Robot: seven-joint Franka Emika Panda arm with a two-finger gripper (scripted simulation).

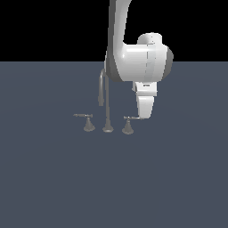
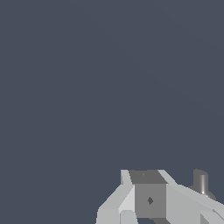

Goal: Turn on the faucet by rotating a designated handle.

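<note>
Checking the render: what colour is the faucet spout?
Grey metal spout; clearest in the exterior view.

Grey metal faucet (image 1: 107,107) – white hand (image 1: 145,107) – on plain slate-blue floor (image 1: 111,187)

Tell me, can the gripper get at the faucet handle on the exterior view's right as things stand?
Probably yes. The gripper is already low beside the handle, at the end of its lever, with nothing between them. The spout and the other handle stand off to the side.
</note>
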